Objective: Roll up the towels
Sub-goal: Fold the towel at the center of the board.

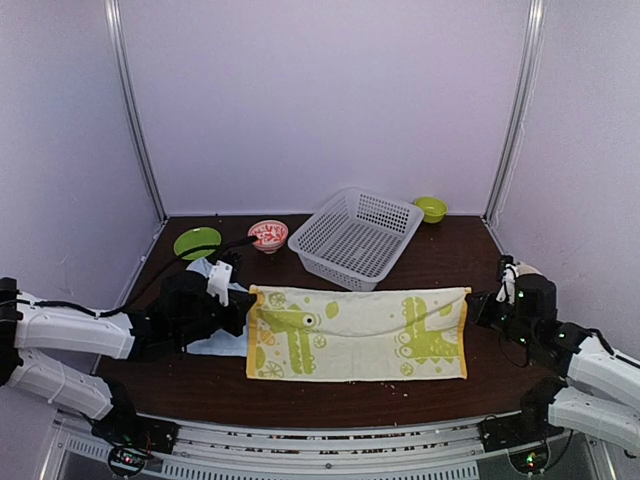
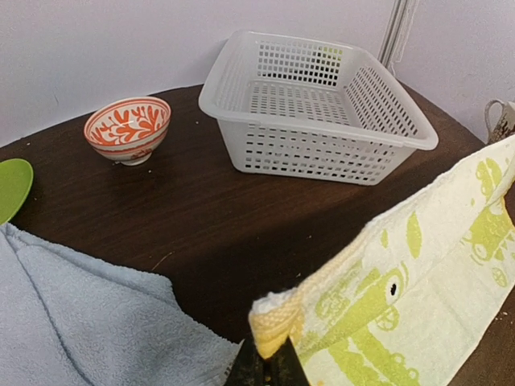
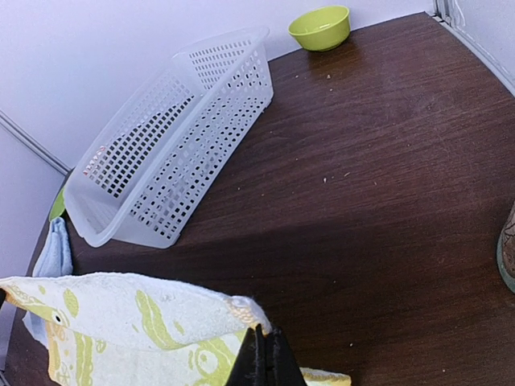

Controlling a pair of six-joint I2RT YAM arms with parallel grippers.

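The lime-green printed towel (image 1: 358, 333) lies stretched across the table's middle, its far edge lifted between both arms. My left gripper (image 1: 247, 297) is shut on its far left corner (image 2: 279, 322). My right gripper (image 1: 472, 302) is shut on the far right corner (image 3: 259, 312). The pale blue towel (image 1: 218, 340) lies crumpled under and beside the left arm; the left wrist view shows it as a pale blue towel (image 2: 72, 318) at lower left, apart from the printed one.
A white mesh basket (image 1: 357, 237) stands behind the towel. A red-patterned bowl (image 1: 267, 235) and a green plate (image 1: 197, 242) sit at the back left. A small green bowl (image 1: 430, 208) is at the back right. A cup edge (image 3: 507, 251) shows at the right.
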